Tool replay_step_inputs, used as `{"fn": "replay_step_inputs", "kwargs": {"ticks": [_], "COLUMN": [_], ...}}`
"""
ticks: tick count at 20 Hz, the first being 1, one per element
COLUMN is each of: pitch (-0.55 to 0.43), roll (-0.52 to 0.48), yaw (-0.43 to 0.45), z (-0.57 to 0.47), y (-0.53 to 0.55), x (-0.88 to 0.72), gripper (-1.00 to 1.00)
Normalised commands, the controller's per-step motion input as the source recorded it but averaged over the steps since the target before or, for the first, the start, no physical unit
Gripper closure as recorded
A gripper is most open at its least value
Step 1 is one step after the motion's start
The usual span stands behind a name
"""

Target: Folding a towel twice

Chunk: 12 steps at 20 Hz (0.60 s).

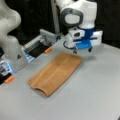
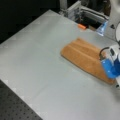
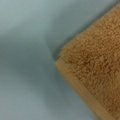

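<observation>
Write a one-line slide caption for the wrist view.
Corner of the orange-brown towel on the grey table.

towel [image 1: 56,72] is orange-brown terry cloth, fuzzy looped pile, matt, with a smoother flat-woven band along one edge in the wrist view [image 3: 82,95]; table [image 1: 95,87] smooth pale grey, matt with soft sheen; arm casing [image 1: 82,12] glossy white plastic; gripper [image 1: 82,50] body blue and white plastic, smooth; rail frame [image 2: 75,10] at the table's far edge looks bare grey metal; orange tab [image 2: 81,26] looks plastic
</observation>
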Motion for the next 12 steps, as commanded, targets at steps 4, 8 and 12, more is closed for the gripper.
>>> {"fn": "replay_step_inputs", "kwargs": {"ticks": [4, 8, 12], "pitch": [0.054, 0.018, -0.051], "roll": [-0.176, -0.151, -0.138], "yaw": [0.011, -0.010, 0.014], "z": [-0.17, -0.18, -0.14], "y": [0.18, 0.13, 0.06], "x": [0.12, 0.07, 0.10], "gripper": [-1.00, -1.00, -1.00]}}
